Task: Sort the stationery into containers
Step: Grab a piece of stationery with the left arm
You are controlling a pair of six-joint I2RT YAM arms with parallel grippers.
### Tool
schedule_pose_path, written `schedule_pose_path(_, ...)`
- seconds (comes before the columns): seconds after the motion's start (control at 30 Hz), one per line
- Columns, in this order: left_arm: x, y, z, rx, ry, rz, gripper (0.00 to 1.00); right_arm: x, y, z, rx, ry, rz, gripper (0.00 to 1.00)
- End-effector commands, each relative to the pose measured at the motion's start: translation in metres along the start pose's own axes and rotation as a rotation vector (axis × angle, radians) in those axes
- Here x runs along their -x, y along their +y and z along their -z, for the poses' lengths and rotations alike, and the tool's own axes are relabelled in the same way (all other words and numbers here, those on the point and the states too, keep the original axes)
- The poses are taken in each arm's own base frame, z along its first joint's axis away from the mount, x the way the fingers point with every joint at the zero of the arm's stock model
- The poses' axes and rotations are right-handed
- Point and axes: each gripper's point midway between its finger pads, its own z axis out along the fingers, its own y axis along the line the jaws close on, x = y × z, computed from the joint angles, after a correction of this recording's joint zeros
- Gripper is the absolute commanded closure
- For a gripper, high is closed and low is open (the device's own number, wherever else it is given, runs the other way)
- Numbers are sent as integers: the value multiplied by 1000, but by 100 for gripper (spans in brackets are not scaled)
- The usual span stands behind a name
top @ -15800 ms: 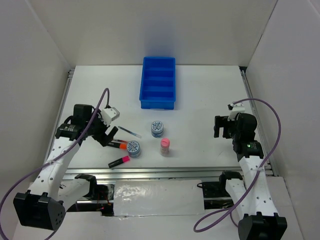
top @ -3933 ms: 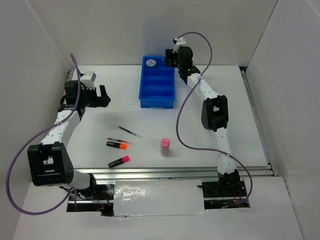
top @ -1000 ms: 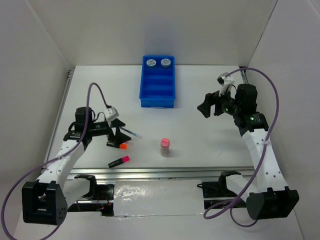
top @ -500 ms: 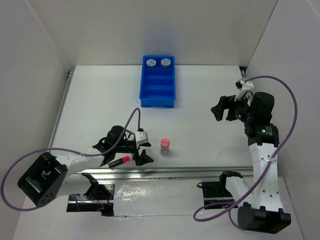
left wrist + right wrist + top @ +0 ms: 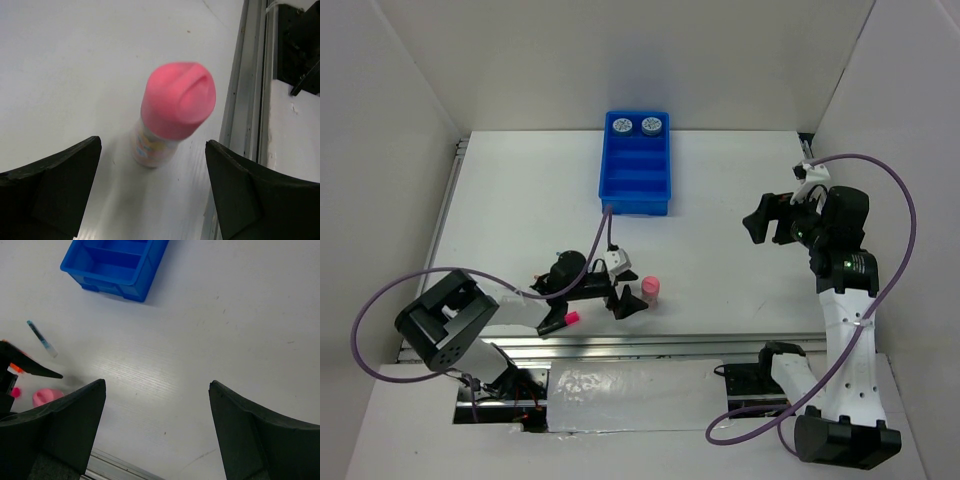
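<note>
Table (image 5: 740, 170), plain white, is sitting inside white walls (image 5: 620, 60). Pink cylinder (image 5: 172, 115) at 6 o'clock is carrying a blurred, unreadable label. Left gripper (image 5: 632, 298) and right gripper (image 5: 156, 386) are standing spread.

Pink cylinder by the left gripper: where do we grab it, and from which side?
The pink cylinder stands upright, clear of other items. Likely best: come in level from the side of the left gripper, whose open jaws face it, and close on the body just under the wider cap, which should stop slipping.
</note>
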Motion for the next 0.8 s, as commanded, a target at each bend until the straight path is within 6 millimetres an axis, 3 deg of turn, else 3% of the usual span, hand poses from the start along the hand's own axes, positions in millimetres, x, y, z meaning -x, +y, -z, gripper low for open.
schedule_pose_path(0.0, 46, 0, -15, -8, -152, -89, 2, 7, 1, 7, -12, -14, 6, 10)
schedule_pose_path(0.33, 40, -14, -32, -45, -139, -108, 5, 2, 10, 6, 33, 10, -10, 10)
schedule_pose_path(0.43, 36, -13, -37, -50, -130, -109, 11, 1, 15, 5, 51, 18, -2, 11)
schedule_pose_path(0.77, 36, -7, -39, -26, -99, -115, 56, -19, 39, -3, 124, 74, 23, 13)
